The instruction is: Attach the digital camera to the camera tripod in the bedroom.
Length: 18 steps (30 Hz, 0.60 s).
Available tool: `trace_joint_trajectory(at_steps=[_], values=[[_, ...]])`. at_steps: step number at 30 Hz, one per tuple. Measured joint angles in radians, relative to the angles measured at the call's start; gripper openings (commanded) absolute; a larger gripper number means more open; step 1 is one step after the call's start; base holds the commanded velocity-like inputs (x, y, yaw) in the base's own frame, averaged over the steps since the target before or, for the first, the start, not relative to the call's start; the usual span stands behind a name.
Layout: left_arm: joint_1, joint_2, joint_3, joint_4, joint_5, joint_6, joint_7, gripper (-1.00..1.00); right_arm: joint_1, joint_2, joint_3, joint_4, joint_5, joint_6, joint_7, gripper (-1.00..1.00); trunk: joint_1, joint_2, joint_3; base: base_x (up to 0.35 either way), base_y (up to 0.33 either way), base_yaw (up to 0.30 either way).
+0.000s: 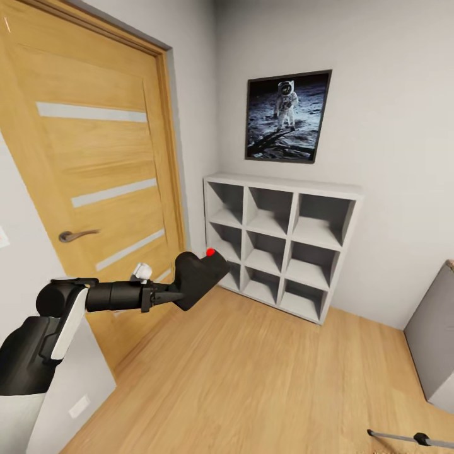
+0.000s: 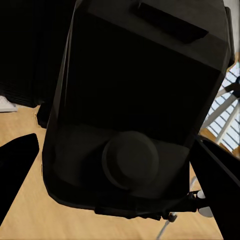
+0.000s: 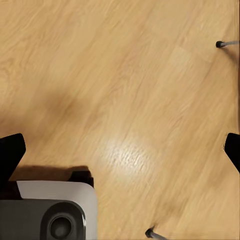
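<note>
Left gripper [image 1: 169, 294] fingers clamped on digital camera [image 1: 200, 271], held out over wood floor [image 1: 252, 378] before door [image 1: 94, 189]. Right gripper: two dark finger tips [image 3: 11, 152] spread wide over bare floor, holding nothing. One camera tripod: leg with black joint [image 1: 410, 437] at head view's lower right; two black feet [image 3: 219, 44] in right wrist view. Judgement: transit step; turn base toward tripod, keep camera level and grip steady, approach head from above. Beyond: one nine-cubby shelf [image 1: 284, 243], one astronaut picture [image 1: 287, 116].
</note>
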Motion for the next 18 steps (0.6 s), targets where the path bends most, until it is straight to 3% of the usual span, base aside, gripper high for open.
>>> trace_joint_trajectory(at_steps=[18], values=[[0.0,0.0,0.001,0.0,0.0,0.0,0.001,-1.0,0.0,0.001,0.0,0.0,-0.001,0.0,0.0,1.0,0.0,0.0,0.0,0.114,0.0,-0.3]])
